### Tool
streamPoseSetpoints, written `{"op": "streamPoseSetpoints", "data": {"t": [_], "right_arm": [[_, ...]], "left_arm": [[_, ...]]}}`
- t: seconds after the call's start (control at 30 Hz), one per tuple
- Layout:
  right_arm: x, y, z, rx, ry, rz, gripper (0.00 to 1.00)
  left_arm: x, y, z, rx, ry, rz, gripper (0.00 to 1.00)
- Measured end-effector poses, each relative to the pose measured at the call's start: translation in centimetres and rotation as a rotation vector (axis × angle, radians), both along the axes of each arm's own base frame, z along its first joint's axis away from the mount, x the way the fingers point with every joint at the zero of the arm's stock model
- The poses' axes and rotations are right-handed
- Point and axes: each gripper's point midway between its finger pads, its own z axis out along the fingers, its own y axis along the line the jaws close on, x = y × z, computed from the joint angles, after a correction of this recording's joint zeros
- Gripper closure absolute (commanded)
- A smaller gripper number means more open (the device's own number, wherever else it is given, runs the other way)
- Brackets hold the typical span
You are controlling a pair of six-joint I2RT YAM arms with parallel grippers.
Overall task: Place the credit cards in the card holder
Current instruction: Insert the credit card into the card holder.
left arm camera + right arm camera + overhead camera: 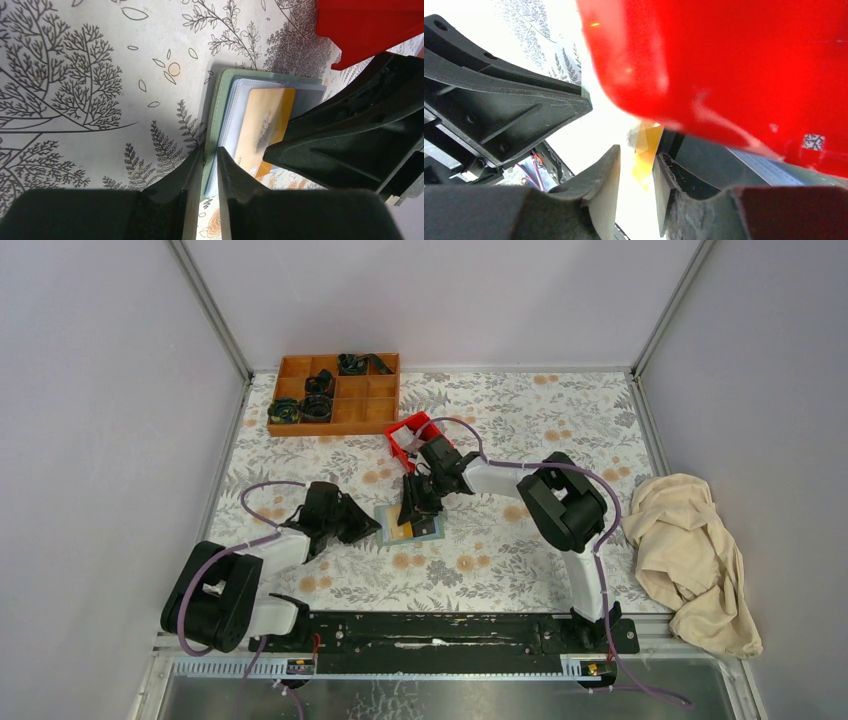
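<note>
Card holder (217,110) lies spread open on the flowered table (100,75). The near edge of its sage-green cover is nipped between the fingers of my left pincer (210,151), which is closed narrow on it.

That wrist view shows what the overhead view only hints at. A yellow-tan card (265,125) lies aslant over the pale inner pockets, just beyond my left fingertips. A whitish leaf sits beside it, card or pocket, I cannot say which.

The other wrist view gives the opposite side. My right pincer (636,155) stands over the holder with its fingers parted and the yellow card's end between them. Daylight shows on one side of the card, so it seems loose rather than squeezed. My left pincer faces the right one closely across the holder.

A red bin (734,65) looms just behind my right pincer, and I cannot see what it holds. Only the overhead view shows the brown wooden tray (375,405), well beyond my left pincer at the table's far edge. Black objects (318,408) lie in several of its compartments. The same view shows a cream cloth (690,560) heaped well off to the right of my right arm.
</note>
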Motion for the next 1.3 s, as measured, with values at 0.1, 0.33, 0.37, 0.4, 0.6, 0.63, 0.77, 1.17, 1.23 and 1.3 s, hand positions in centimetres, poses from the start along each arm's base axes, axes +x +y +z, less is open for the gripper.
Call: {"op": "streamPoseSetpoints", "data": {"t": [0.1, 0.33, 0.37, 0.4, 0.6, 0.63, 0.77, 1.17, 1.23, 1.3], "right_arm": [[0.0, 0.1, 0.2, -0.016, -0.014, 0.009, 0.55], [-0.1, -0.1, 0.4, -0.055, -0.062, 0.018, 0.52], [-0.1, -0.1, 0.4, -0.058, -0.067, 0.019, 0.51], [-0.1, -0.1, 0.4, -0.062, -0.071, 0.019, 0.51], [-0.1, -0.3, 0.5, -0.084, -0.093, 0.013, 0.50], [-0.1, -0.3, 0.5, -0.088, -0.096, 0.014, 0.50], [-0.1, -0.4, 0.5, -0.109, -0.117, 0.019, 0.49], [-0.2, -1.5, 0.5, -0.209, -0.186, 0.042, 0.47], [-0.2, -1.7, 0.5, -0.219, -0.192, 0.042, 0.46], [-0.1, -1.9, 0.6, -0.226, -0.200, 0.042, 0.45]], "left_arm": [[0.1, 0.0, 0.0, -0.002, -0.004, 0.000, 0.76], [0.2, -0.2, 0.0, -0.015, -0.017, -0.006, 0.76], [0.2, -0.3, 0.0, -0.016, -0.017, -0.006, 0.76], [0.2, -0.3, 0.0, -0.019, -0.018, -0.006, 0.76], [0.1, -0.4, 0.0, -0.024, -0.017, -0.010, 0.76], [0.1, -0.4, 0.0, -0.024, -0.016, -0.011, 0.76], [0.0, -0.5, 0.0, -0.028, -0.015, -0.015, 0.76], [-0.3, -0.6, 0.0, -0.040, -0.011, -0.023, 0.77], [-0.3, -0.6, 0.0, -0.043, -0.012, -0.021, 0.77], [-0.3, -0.7, 0.0, -0.045, -0.013, -0.021, 0.77]]}}
